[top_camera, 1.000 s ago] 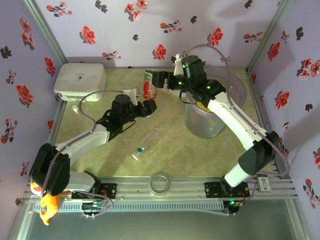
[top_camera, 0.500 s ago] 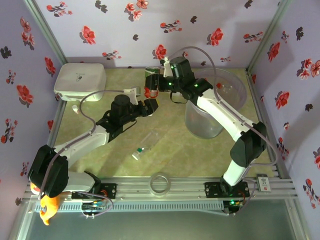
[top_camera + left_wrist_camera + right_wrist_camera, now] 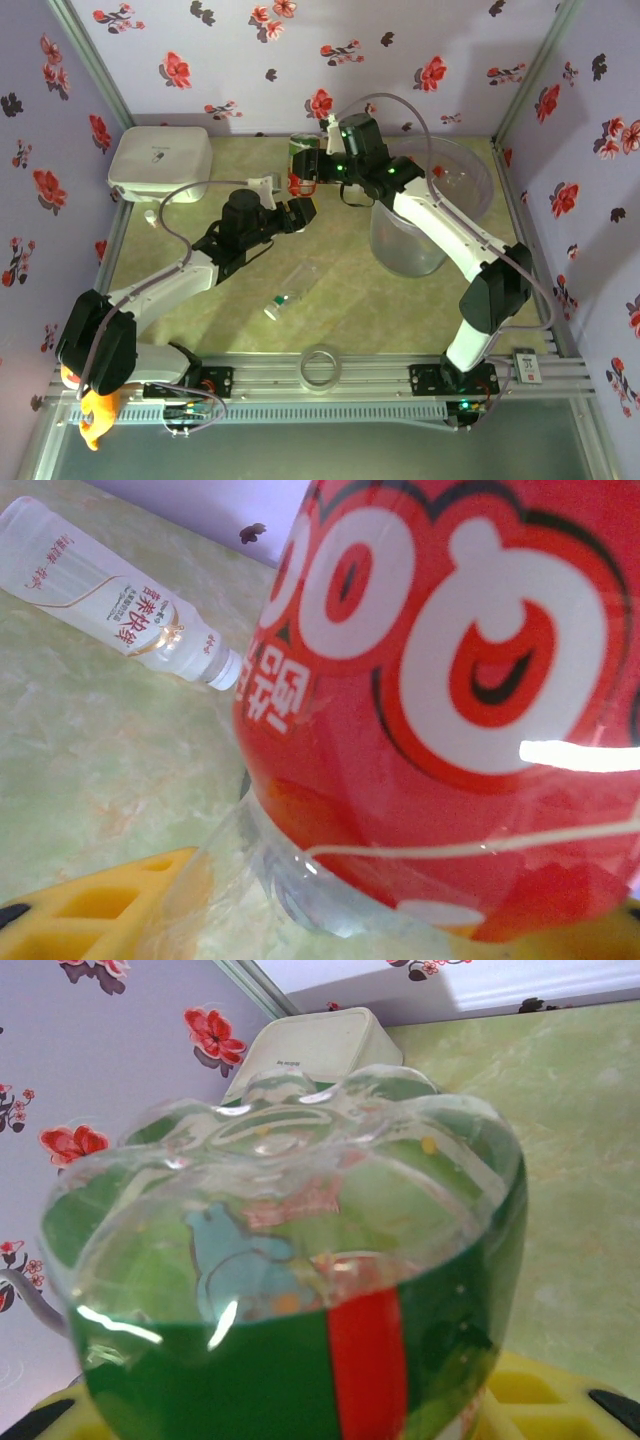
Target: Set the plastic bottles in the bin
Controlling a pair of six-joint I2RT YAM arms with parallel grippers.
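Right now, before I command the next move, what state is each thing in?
left gripper: shut on the green-and-red bottle.
right gripper: shut on that bottle near its base.
green-and-red bottle: held between both grippers, outside the bin.
clear bottle: lying on its side on the table.
white-capped bottle: lying on its side, cap on.
bin: upright, top open.

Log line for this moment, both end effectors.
left end effector: holds green-and-red bottle | right end effector: clamped on same bottle | stage: apparent handover | bin: bottle not in

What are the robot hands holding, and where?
One bottle: the left gripper holds its red end, the right gripper clamps its green bottom end.
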